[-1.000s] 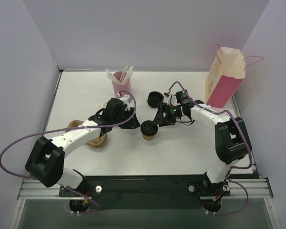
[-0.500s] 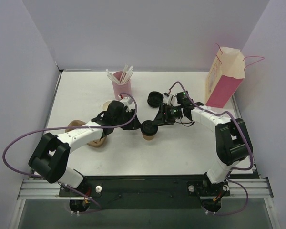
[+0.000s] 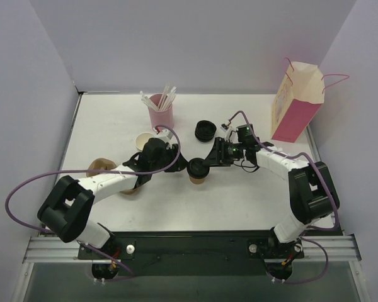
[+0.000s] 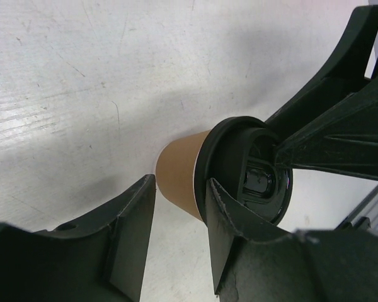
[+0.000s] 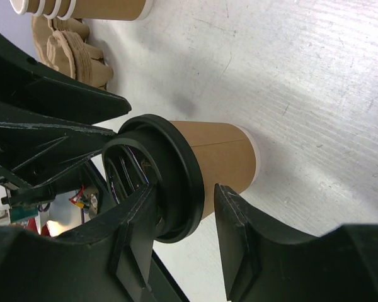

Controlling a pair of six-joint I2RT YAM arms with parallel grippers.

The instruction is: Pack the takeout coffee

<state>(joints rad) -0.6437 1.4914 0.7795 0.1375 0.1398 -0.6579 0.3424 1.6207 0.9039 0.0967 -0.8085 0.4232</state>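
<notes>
Seen from above, the coffee (image 3: 198,171) stands near the middle of the table (image 3: 113,126). A dark gripper head sits on either side of it. Their fingertips blend into its black lid, so their spacing cannot be read there. The cup carrier (image 3: 103,167) at the left is mostly covered by the left arm.

The wrist cameras show more. The left gripper (image 4: 179,185) has its fingers apart with the cup beyond their tips. One finger is level with the lid's rim and the other is low by the table. Whether the rim touches the first finger is unclear. The right gripper (image 5: 188,192) is also spread. One finger overlaps the lid's rim, and the cup's brown wall shows in the gap.

Only the top view shows the paper bag (image 3: 296,104) at the far right, the pink cup of straws (image 3: 160,115) and a stack of black lids (image 3: 205,131). The right wrist view cuts off a stack of paper cups (image 5: 82,7) at its top edge.
</notes>
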